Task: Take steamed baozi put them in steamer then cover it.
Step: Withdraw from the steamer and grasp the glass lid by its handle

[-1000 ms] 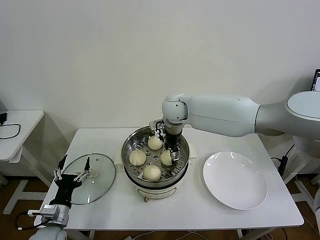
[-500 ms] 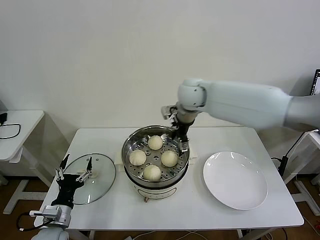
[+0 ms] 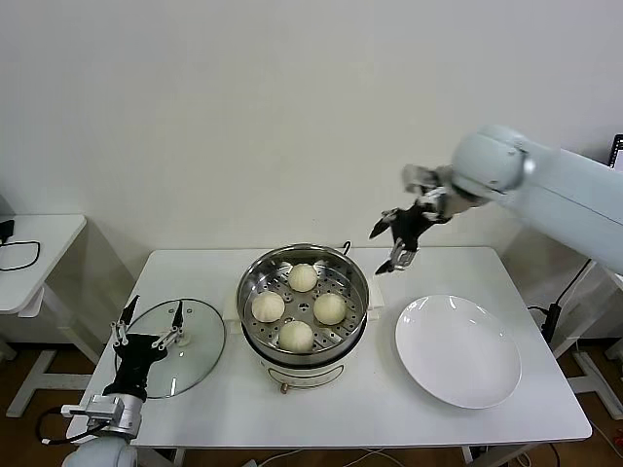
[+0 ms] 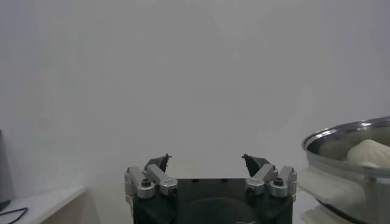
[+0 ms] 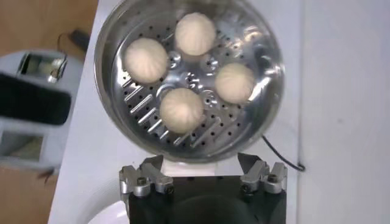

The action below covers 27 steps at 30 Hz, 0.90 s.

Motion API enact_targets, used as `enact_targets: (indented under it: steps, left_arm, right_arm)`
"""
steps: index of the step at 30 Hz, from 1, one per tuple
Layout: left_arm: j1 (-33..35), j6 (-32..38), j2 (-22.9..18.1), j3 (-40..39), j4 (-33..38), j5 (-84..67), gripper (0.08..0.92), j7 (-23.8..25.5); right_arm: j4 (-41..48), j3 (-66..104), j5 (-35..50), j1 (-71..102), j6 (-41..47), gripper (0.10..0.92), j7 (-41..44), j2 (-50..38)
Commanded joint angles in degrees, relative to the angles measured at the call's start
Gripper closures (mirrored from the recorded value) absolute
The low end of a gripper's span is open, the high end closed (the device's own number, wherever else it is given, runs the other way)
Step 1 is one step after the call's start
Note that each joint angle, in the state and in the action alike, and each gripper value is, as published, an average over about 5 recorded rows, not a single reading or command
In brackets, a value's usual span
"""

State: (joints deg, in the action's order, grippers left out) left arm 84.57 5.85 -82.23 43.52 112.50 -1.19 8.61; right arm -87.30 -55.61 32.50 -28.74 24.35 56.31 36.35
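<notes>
The steel steamer (image 3: 249, 285) stands mid-table on its cream base, with several cream baozi (image 3: 303, 277) on the perforated tray. My right gripper (image 3: 386, 249) hangs open and empty in the air, above and to the right of the steamer. Its wrist view looks down on the steamer (image 5: 269, 91) and the baozi (image 5: 181, 109), with the right gripper (image 5: 200, 159) holding nothing. The glass cover (image 3: 195, 342) lies flat on the table left of the steamer. My left gripper (image 3: 149, 326) is open over the cover's near-left part. In the left wrist view the left gripper (image 4: 206, 158) is empty, beside the steamer (image 4: 341, 137).
A flat white plate (image 3: 458, 350) lies on the table right of the steamer. A small white side table (image 3: 29, 243) with a black cable stands off to the left. A white wall runs close behind the table.
My right gripper has opened fully, lifted out of the steamer and swung up and to the right, leaving a baozi on the tray. The left gripper has barely moved.
</notes>
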Motion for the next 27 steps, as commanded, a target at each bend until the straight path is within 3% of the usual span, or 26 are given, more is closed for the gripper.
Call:
enact_targets:
  steps: [1, 8, 15, 27]
  left_arm:
    - [-0.24, 0.73, -0.29, -3.07, 0.28, 2.03, 0.177, -1.85]
    - [-0.39, 2.20, -0.92, -5.56, 0.51, 1.54, 0.177, -2.87]
    - [-0.40, 1.32, -0.84, -6.15, 0.94, 1.10, 0.177, -2.93]
    - [-0.94, 1.82, -0.60, -7.71, -0.32, 1.15, 0.177, -3.14]
  right_arm:
    - [-5.56, 33.67, 10.78, 29.65, -12.31, 0.203, -28.54, -18.50]
    - [-8.86, 62.73, 15.00, 63.37, -22.17, 0.203, -47.11, -17.52]
    - [-12.41, 88.03, 9.48, 89.44, -28.84, 0.203, -53.81, -3.94]
    - [-23.89, 95.98, -0.96, 108.26, -36.58, 0.203, -61.04, 19.29]
